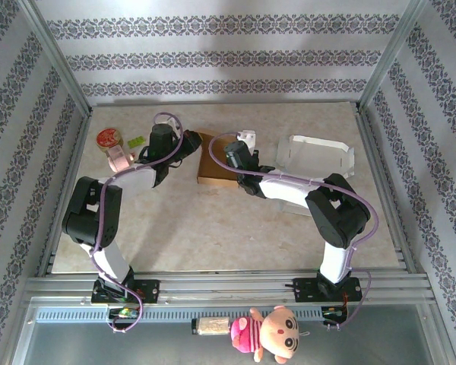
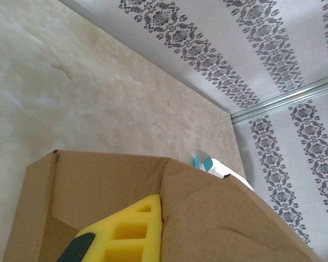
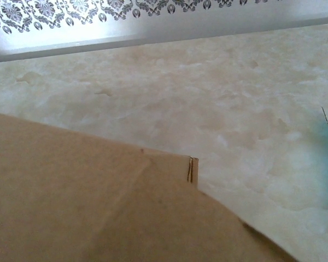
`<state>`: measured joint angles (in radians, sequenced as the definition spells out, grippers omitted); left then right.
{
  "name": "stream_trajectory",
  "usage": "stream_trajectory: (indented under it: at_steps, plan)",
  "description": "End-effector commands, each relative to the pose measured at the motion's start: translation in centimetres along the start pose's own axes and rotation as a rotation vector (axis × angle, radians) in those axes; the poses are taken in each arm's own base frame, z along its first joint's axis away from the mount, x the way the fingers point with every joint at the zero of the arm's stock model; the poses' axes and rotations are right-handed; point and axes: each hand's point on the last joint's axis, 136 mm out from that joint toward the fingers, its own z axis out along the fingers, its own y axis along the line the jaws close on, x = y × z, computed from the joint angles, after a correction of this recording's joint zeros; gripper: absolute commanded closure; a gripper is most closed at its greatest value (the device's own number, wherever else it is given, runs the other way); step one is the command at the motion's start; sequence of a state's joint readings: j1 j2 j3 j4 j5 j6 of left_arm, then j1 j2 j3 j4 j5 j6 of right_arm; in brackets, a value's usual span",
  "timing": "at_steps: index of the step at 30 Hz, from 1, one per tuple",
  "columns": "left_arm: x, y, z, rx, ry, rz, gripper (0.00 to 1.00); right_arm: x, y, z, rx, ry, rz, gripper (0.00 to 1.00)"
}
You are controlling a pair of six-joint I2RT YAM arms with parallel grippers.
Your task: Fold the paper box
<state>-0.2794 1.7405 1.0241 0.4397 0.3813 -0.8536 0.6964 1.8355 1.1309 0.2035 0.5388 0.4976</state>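
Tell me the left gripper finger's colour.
Yellow finger with black near its base, against the brown paper box; best in the left wrist view.

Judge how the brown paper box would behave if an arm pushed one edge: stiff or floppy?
Probably light and slides easily: the paper box is thin cardboard on a smooth table. Its panels likely flex at the creases rather than stay rigid.

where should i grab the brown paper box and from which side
Likely a thin side panel edge. The paper box lies low with its long sides facing left and right, so come in from either side, jaws straddling the cardboard.
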Motion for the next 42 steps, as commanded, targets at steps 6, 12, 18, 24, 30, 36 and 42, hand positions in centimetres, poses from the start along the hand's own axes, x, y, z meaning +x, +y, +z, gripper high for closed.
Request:
stream_trajectory:
  at_steps: [6,12,18,24,30,36,42]
  plan:
    - [11.7,2.9,0.5,-0.066,0.399,-0.128,1.00,2.0,2.4,0.3,-0.088,0.093,-0.021,0.91]
    - [12.3,4.7,-0.8,-0.138,0.387,-0.074,1.00,2.5,1.6,0.0,-0.069,0.096,-0.056,0.91]
    - [12.9,5.3,-1.7,-0.160,0.395,-0.045,0.98,3.9,0.3,-0.7,-0.056,0.121,-0.071,0.84]
    - [13.1,5.7,-2.4,-0.168,0.385,-0.042,0.93,4.5,-0.1,-2.0,-0.075,0.136,-0.065,0.71]
    - [14.3,6.8,-3.3,-0.187,0.386,-0.056,0.91,5.5,-0.5,-3.3,-0.082,0.159,-0.074,0.65]
    - [14.8,7.1,-4.0,-0.191,0.381,-0.061,0.87,6.2,-1.2,-4.7,-0.081,0.174,-0.082,0.52]
    - [14.6,6.7,-4.5,-0.184,0.375,-0.053,0.84,7.1,-2.4,-6.5,-0.085,0.186,-0.097,0.39]
